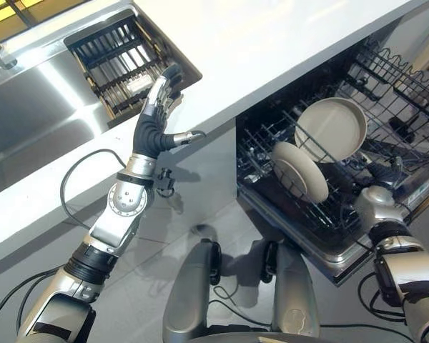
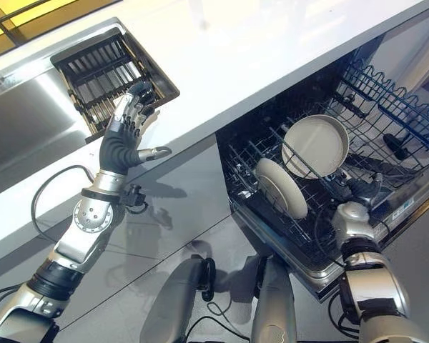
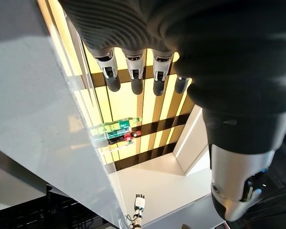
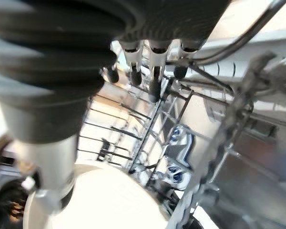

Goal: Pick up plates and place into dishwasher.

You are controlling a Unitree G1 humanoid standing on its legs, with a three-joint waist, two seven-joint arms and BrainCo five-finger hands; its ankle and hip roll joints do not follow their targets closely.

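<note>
Two pale plates are seen standing on edge among the tines of the dishwasher's lower rack: a larger plate leaning further in, and a smaller plate just in front of it, nearer the rack's outer edge. The right hand is held down inside the rack, just beside these plates; in its own wrist view the fingers are seen extended and relaxed among the wires, nothing being grasped, with a plate's rim lying close under the thumb. The left hand is raised well away from the dishwasher, at the edge of the white counter, its fingers straight and its thumb spread, nothing being held; just beyond its fingertips a dark drying rack is set into the steel sink, and no plate can be made out in its slots. The plates are judged to be rigid, smooth and fairly heavy for their size, likely slippery against metal fingertips and breakable if knocked on the wires or dropped. A hold at the rim, with the thumb on one face and the fingers on the other, is judged safest, so that a plate can be kept upright while it is lowered between the tines.
</note>
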